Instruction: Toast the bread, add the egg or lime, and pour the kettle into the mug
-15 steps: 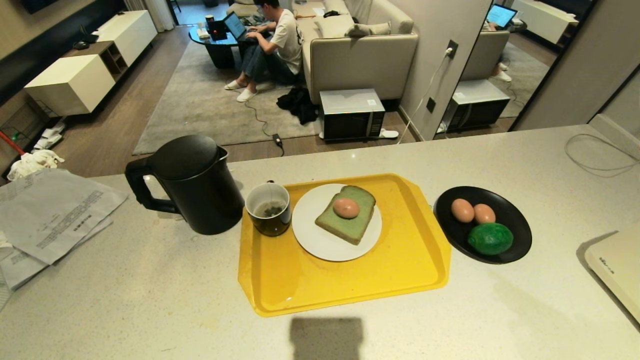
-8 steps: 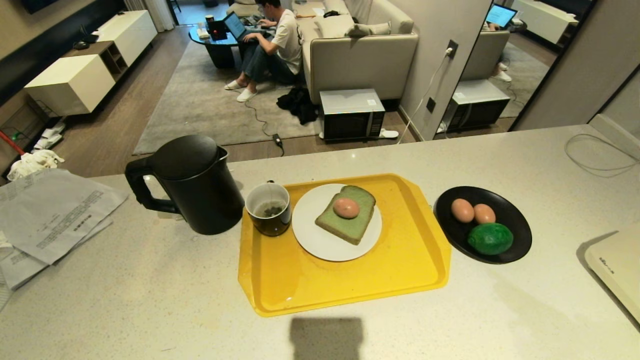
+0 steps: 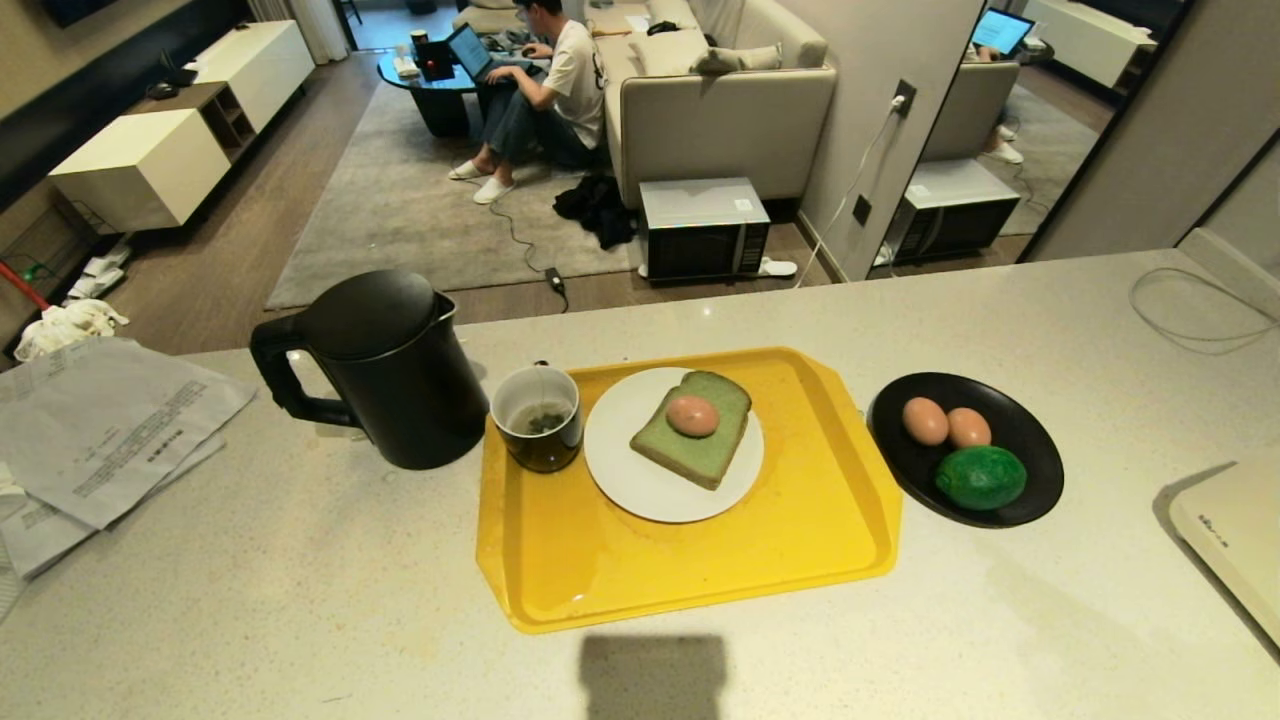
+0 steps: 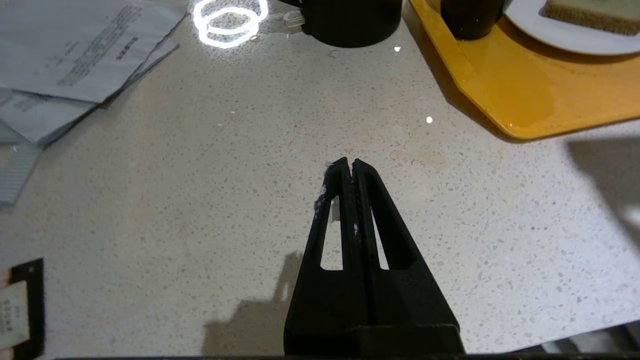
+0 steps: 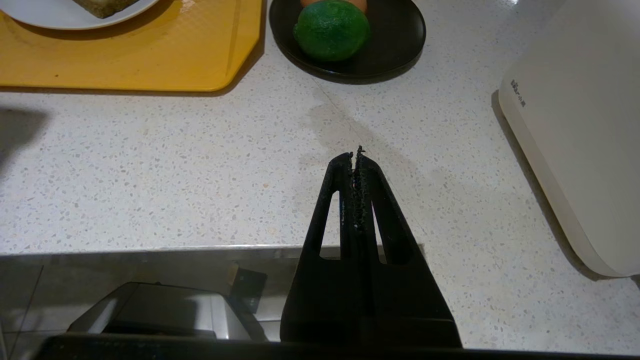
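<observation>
Ahead of the left pincer (image 4: 348, 165), pressed together and empty over the bench (image 4: 200, 175), the kettle (image 3: 385, 365) is found, handle leftward; right pincer (image 5: 354, 156) likewise together, farther off.

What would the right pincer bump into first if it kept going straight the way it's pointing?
Probably the black plate holding the lime. The shut right pincer points across bare countertop toward it, though depth is hard to judge.

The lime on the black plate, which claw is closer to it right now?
Right. The right claw hangs shut over bare counter just off the black plate holding the lime. The left claw sits shut beyond the yellow tray, on its far side.
</observation>
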{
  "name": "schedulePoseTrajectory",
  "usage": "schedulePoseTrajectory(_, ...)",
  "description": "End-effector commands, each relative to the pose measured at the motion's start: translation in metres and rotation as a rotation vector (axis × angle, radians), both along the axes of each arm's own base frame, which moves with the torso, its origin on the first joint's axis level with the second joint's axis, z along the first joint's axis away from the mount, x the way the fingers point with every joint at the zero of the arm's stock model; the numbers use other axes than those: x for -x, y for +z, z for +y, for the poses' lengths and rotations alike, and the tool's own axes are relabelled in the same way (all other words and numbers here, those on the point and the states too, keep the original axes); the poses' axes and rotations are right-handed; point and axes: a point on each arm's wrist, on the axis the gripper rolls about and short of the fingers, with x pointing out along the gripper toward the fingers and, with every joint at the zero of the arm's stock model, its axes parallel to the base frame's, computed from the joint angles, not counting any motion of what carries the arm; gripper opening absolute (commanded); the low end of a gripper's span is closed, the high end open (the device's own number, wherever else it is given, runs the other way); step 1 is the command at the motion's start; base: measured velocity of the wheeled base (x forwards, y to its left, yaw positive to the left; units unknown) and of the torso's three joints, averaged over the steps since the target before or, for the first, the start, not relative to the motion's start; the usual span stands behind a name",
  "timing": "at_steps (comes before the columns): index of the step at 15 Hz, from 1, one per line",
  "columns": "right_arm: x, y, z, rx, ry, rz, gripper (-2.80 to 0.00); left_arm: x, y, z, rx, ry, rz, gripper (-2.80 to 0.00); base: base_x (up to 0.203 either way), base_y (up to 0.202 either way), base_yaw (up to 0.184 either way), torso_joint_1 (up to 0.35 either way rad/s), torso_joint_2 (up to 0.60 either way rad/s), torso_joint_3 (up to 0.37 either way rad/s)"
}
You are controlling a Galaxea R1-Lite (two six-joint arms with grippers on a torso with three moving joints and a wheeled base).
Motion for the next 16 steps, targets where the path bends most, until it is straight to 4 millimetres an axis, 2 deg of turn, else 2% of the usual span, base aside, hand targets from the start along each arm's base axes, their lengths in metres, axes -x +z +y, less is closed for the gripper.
schedulePoseTrajectory(1,-0.0001,0.0000,0.0000,0.001,0.001,0.001,-2.80,-0.0001,0.0001,0.0004,0.051,0.018,0.001,-2.80,0.000,0.000,0.000,0.000,0.00,0.000)
schedulePoseTrajectory(16,-0.0001,0.0000,0.0000,0.001,0.001,0.001,-2.80,-0.0001,0.0007,0.0005,0.055,0.024,-0.006,-2.80,0.000,0.000,0.000,0.000,0.00,0.000)
